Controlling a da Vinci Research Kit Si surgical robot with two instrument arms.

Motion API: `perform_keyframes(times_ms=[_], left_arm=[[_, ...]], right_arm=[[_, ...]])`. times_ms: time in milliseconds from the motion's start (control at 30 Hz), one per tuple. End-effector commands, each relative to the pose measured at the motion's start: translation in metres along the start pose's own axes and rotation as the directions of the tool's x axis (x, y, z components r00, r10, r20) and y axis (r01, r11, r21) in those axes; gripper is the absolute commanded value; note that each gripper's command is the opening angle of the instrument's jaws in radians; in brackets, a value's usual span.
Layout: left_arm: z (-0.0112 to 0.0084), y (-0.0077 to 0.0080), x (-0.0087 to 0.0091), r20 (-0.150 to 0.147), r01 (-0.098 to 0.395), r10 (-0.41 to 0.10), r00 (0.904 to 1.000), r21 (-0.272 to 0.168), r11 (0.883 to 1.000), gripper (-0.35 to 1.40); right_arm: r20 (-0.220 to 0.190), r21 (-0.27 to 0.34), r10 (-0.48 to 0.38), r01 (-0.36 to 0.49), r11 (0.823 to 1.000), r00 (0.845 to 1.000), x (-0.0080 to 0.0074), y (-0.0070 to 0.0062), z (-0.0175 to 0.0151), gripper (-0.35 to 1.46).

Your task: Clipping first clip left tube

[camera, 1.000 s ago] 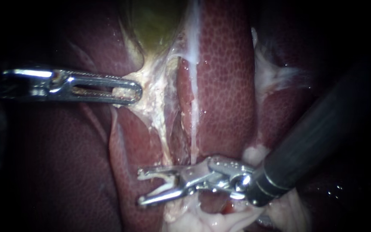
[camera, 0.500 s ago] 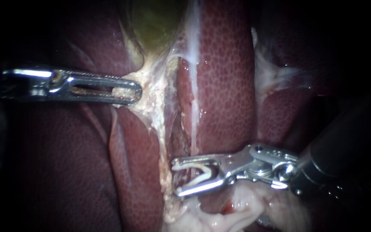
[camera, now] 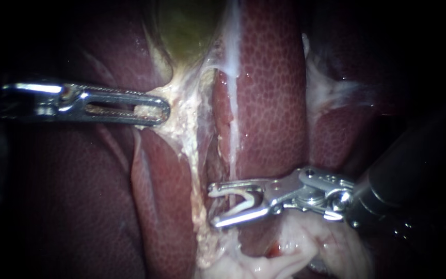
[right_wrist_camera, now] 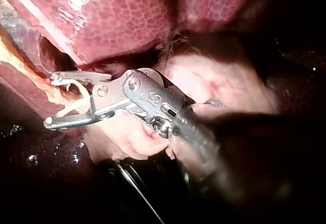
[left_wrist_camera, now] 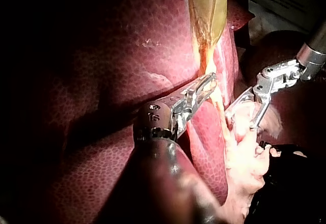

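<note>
My left instrument (camera: 153, 111) comes in from the left, its slotted jaws shut on pale tissue just below the greenish gallbladder (camera: 184, 26). From there the left tube (camera: 194, 165) runs down as a pale, ragged strand. My right instrument (camera: 211, 206) has open jaws holding a white clip (camera: 243, 199), their tips right beside that strand. The right wrist view shows those jaws (right_wrist_camera: 51, 99) spread, with a pale strand (right_wrist_camera: 30, 74) lying across their mouth. In the left wrist view, my left instrument's jaws (left_wrist_camera: 206, 84) pinch the yellowish strand.
Dark red liver (camera: 269, 93) lies on both sides of the strands. A thin white tube (camera: 232, 129) runs down to the right of the left tube. Pale, soft tissue (camera: 264, 258) bunches under my right instrument.
My right instrument has drawn back to the right, so its tips now sit at the left strand instead of past it. Then it rose slightly. My left instrument has held still.
</note>
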Motion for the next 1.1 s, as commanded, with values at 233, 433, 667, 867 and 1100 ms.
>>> perform_keyframes(times_ms=[233,433,667,867,1100], left_arm=[[0.0000,0.0000,0.0000,0.000,0.000,0.000,1.0000,0.000,1.000,-0.35],[0.0000,0.0000,0.0000,0.000,0.000,0.000,1.0000,0.000,1.000,-0.35],[0.0000,0.0000,0.0000,0.000,0.000,0.000,1.0000,0.000,1.000,-0.35],[-0.0001,0.0000,0.0000,0.000,0.000,0.000,1.0000,0.000,1.000,-0.35],[-0.0001,0.0002,0.0000,-0.001,0.000,0.000,1.0000,0.002,1.000,-0.35]], right_arm=[[0.004,0.002,-0.009,0.009,1.000,1.000,-0.0012,0.0005,0.0019,0.60],[0.010,0.013,-0.021,0.021,1.000,1.000,-0.0020,0.0008,0.0036,0.60],[0.018,0.032,-0.005,0.004,0.999,1.000,-0.0026,0.0006,0.0055,0.60],[0.028,0.057,0.020,-0.022,0.998,0.999,-0.0029,0.0004,0.0068,0.60],[0.029,0.096,0.053,-0.056,0.994,0.998,-0.0026,-0.0004,0.0072,0.60]])
